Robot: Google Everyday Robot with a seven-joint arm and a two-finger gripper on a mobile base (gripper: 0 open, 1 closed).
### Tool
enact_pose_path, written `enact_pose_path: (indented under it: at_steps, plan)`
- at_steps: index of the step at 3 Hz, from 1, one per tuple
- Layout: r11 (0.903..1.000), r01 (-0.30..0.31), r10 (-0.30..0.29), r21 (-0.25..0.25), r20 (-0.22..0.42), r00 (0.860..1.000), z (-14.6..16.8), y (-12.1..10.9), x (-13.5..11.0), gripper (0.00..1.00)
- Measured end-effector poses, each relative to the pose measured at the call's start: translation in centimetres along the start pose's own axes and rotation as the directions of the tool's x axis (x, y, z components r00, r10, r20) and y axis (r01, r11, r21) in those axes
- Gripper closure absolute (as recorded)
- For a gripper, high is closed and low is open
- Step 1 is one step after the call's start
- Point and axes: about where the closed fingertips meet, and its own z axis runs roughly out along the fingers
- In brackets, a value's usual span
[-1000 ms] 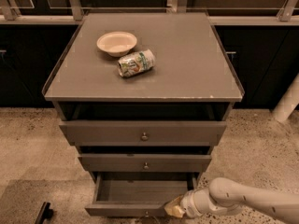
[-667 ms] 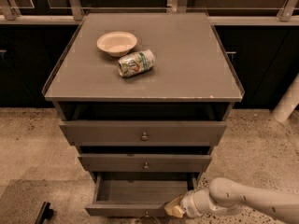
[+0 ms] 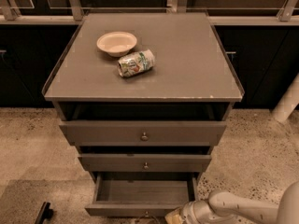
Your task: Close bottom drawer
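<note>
Speckled floor (image 3: 28,143) lies either side of the gripper (image 3: 172,215), which sits low before the cabinet (image 3: 187,69); dark cupboards (image 3: 264,64) stand well beyond it, and a pale post (image 3: 287,101) to its right.

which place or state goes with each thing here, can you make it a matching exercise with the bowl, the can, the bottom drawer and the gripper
Things:
1. bowl
2. can
3. bottom drawer
4. gripper

Places or states:
a. pulled out, open
b. lying on its side on the cabinet top
c. upright on the cabinet top, toward the back left
d. low down, at the open drawer's front right corner

Pairs: 1-c, 2-b, 3-a, 4-d
</note>
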Motion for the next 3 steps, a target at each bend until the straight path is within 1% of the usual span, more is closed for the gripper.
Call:
enact_pose_path:
  at_steps: [1,2,3]
  plan:
    - [0.9973,-0.072,0.072,-0.014,0.02,0.997,2.5,-2.5,2.8,1.0]
    - [0.9951,-0.098,0.098,0.008,0.037,0.995,3.9,-5.2,4.0,1.0]
    - [0.9968,-0.078,0.077,0.012,0.095,0.992,5.0,-8.0,3.2,1.0]
